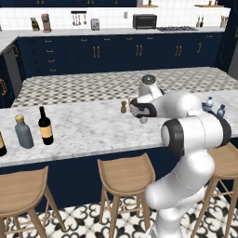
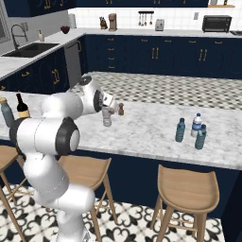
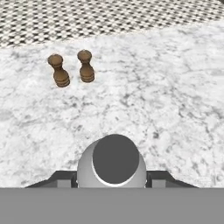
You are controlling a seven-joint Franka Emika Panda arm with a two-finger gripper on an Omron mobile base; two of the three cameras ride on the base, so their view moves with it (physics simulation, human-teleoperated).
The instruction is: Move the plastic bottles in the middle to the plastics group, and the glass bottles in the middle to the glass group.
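**Gripper clamped on a clear grey bottle over the marble counter**

The marble counter (image 2: 142, 130) is the landmark here, a long pale slab with wooden bar stools (image 1: 124, 174) tucked along its near edge.

Above the counter's middle, the white arm reaches forward and its gripper (image 2: 107, 116) has both fingers closed on the clear greyish bottle (image 2: 107, 118). In the hand view that bottle (image 3: 112, 164) sits between the 2 finger tips, seen from the top, its round cap facing the camera. Whether its base touches the counter cannot be told.

Toward the counter's left end, in the left base view, stand the black wine bottle (image 1: 45, 126) with a tan-orange label and, just beside it, the squat grey bottle (image 1: 23, 132) with a tan cap; a further dark bottle (image 1: 2, 146) is cut by the frame edge.

Toward the counter's right end, 3 small water bottles stand close together: a teal one (image 2: 180, 130), a clear one with a blue label (image 2: 196, 125) and another teal one (image 2: 201, 137).

Beyond the gripper, near the counter's far edge, 2 brown shakers (image 3: 72, 68) stand side by side.
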